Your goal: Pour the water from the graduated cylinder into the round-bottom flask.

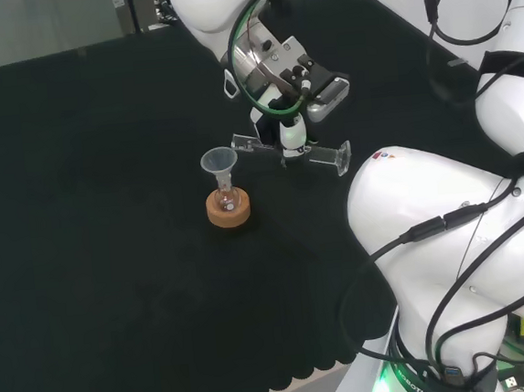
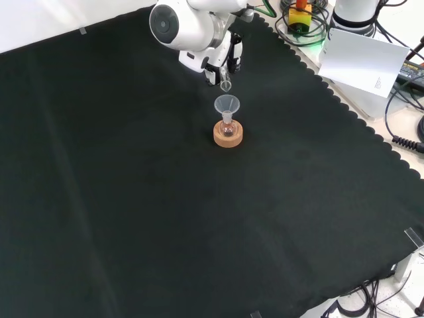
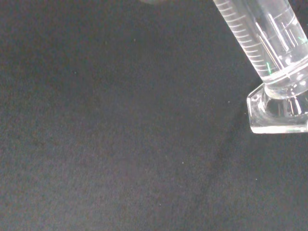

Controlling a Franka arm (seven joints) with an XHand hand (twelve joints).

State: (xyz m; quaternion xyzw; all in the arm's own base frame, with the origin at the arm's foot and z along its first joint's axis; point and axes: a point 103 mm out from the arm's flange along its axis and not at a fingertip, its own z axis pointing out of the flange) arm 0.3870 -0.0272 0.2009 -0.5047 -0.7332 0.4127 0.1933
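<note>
Head view: the hand [image 1: 291,131] is grasping the graduated cylinder [image 1: 318,155] around its middle, fingers curled round the clear tube. The cylinder is lying almost level in the air above the black cloth [image 1: 112,264], its foot [image 1: 340,159] pointing toward 3 o'clock and its mouth toward 9 o'clock. The mouth is sitting just beside the rim of the clear funnel [image 1: 217,164], on the funnel's 3 o'clock side, at about rim height.

The funnel is standing upright in the neck of the small round-bottom flask [image 1: 227,200], which is resting in a cork ring [image 1: 228,209] near the middle of the cloth. Contents of the flask: cannot tell.

Front view: the cylinder's mouth [image 2: 226,85] is hanging at 12 o'clock from the funnel [image 2: 226,105], just above its rim. The flask [image 2: 228,128] and cork ring [image 2: 228,135] are sitting directly below the funnel. The arm's white link [image 2: 182,25] is standing in front of most of the hand.

Wrist view: the cylinder's graduated tube [image 3: 260,36] and its foot [image 3: 279,108] are showing close up over the cloth. Whether water is flowing, cannot tell.
</note>
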